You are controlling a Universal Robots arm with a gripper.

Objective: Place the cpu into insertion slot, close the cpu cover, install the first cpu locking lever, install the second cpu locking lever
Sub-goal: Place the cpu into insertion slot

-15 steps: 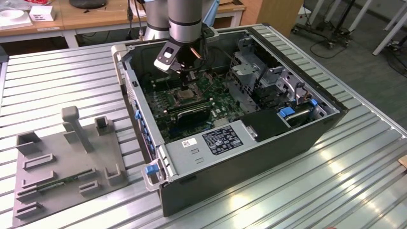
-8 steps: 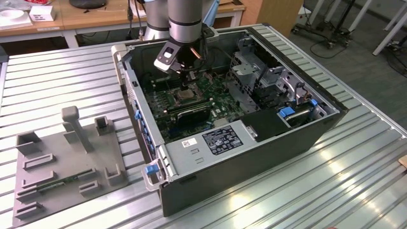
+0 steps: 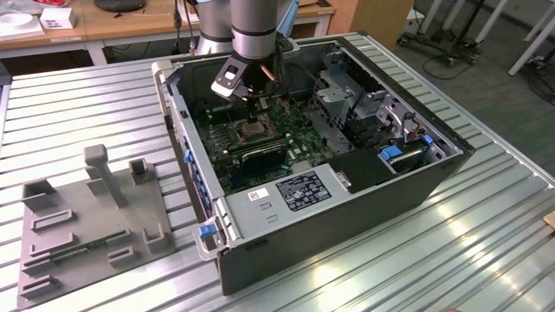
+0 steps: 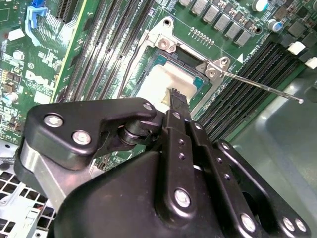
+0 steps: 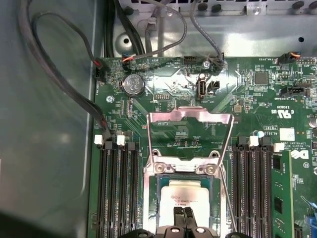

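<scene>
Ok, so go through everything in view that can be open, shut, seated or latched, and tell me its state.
cpu: seated flat, uncovered.
cpu cover: swung open, clear of the cpu.
locking lever: unlatched, sticking out free.
pincer: shut, tips over the cpu.
computer case: lying down, upper side open.

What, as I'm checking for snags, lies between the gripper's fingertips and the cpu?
Nothing: in the first wrist view the shut gripper hangs right over the face of the cpu, and the stretch between them is bare.
</scene>
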